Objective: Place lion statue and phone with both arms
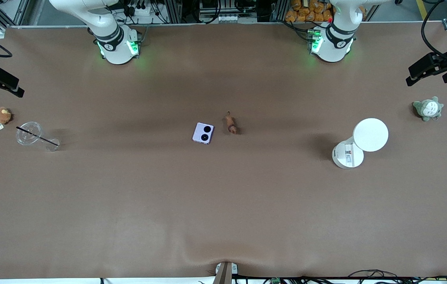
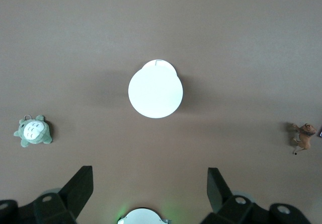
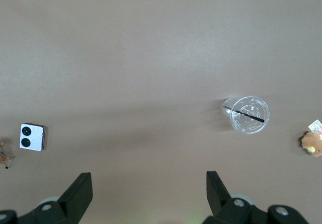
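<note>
The lavender phone (image 1: 203, 133) lies flat mid-table with its two black camera circles up. It also shows in the right wrist view (image 3: 32, 136). The small reddish-brown lion statue (image 1: 231, 124) lies just beside the phone, toward the left arm's end. It shows at the edge of the left wrist view (image 2: 303, 136). My left gripper (image 2: 151, 176) is open and empty, high over the table by its own base. My right gripper (image 3: 149, 178) is open and empty, high over the table by its base. Both hands show in the front view.
A white round-topped device (image 1: 365, 140) and a grey-green plush (image 1: 428, 108) stand toward the left arm's end. A clear cup with a straw (image 1: 30, 133) and a brown plush (image 1: 1, 115) sit toward the right arm's end.
</note>
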